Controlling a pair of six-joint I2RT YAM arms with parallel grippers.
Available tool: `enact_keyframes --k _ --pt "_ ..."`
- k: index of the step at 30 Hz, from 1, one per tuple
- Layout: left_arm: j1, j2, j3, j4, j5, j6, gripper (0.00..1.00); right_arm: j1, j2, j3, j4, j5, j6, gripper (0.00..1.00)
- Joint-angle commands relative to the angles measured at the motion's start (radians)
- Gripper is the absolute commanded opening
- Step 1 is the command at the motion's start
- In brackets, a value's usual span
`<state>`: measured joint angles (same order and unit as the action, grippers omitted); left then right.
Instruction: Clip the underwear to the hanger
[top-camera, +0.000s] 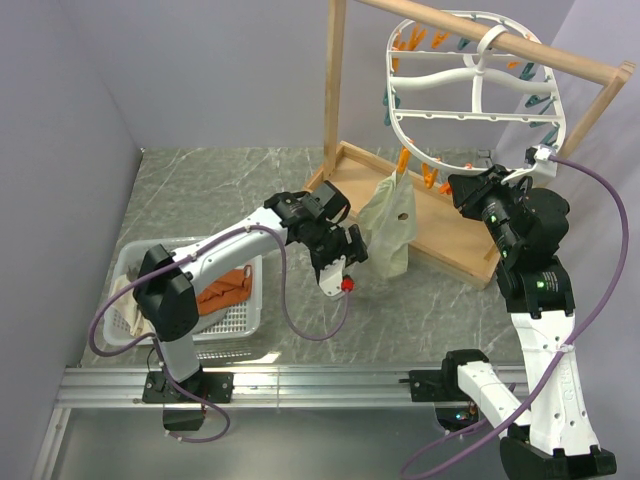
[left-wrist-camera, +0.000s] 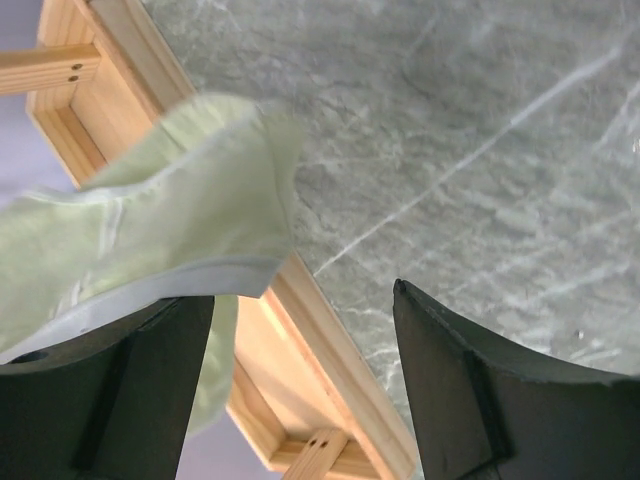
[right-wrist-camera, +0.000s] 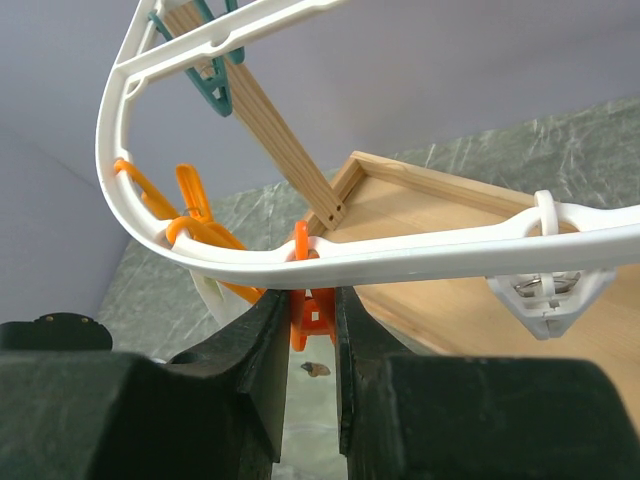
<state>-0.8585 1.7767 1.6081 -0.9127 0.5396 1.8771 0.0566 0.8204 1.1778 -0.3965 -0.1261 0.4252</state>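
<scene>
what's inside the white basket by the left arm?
An orange-rust cloth lies in the basket, with a pale cloth draped at its left rim. The left arm crosses over the middle, so whatever lies beneath it is hidden.

The place is seen to be a robotics lab test cell. A marble-patterned table (top-camera: 220, 190) is closed in on the left, far and right by plain grey walls (top-camera: 200, 70). 2 robot arms (top-camera: 215, 255) are bolted to a metal rail (top-camera: 300, 385) along the near edge, and purple cables (top-camera: 603, 250) are looped from them. Laundry props are laid out: a white hanger (top-camera: 470, 85) with clothespins (top-camera: 412, 40) is hung on a bare wooden stand (top-camera: 335, 90) at the far right, and a white basket (top-camera: 245, 318) is set at the near left.
</scene>
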Motion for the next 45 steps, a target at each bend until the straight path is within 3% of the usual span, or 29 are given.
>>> enact_keyframes --k 1,5,12,16,23,28,34,40,45 --pt "0.001 -0.042 0.007 -0.057 -0.042 0.126 0.77 0.005 -0.003 0.005 0.051 -0.004 -0.006 0.0" --pt "-0.01 -0.013 0.026 -0.135 -0.084 0.125 0.75 0.005 -0.001 0.006 0.054 -0.007 -0.005 0.0" --pt "0.025 -0.075 -0.078 -0.013 -0.038 0.12 0.73 0.005 0.0 0.011 0.053 -0.01 -0.009 0.0" --pt "0.036 -0.16 -0.204 0.158 -0.009 0.171 0.74 0.003 0.003 0.01 0.053 -0.01 -0.008 0.0" --pt "0.046 -0.184 -0.232 0.377 0.077 0.201 0.79 0.005 0.008 0.008 0.051 -0.012 -0.006 0.0" --pt "0.047 -0.157 -0.315 0.653 0.056 0.292 0.81 0.005 0.014 0.009 0.05 -0.017 -0.002 0.0" --pt "0.036 -0.102 -0.387 0.998 0.062 0.275 0.81 0.005 0.013 0.009 0.045 -0.014 -0.005 0.0" --pt "0.035 -0.108 -0.425 1.129 0.132 0.211 0.79 0.005 0.01 0.008 0.047 -0.018 -0.005 0.0" --pt "0.035 -0.122 -0.448 1.129 0.125 0.22 0.78 0.005 0.011 0.009 0.048 -0.02 0.0 0.0"
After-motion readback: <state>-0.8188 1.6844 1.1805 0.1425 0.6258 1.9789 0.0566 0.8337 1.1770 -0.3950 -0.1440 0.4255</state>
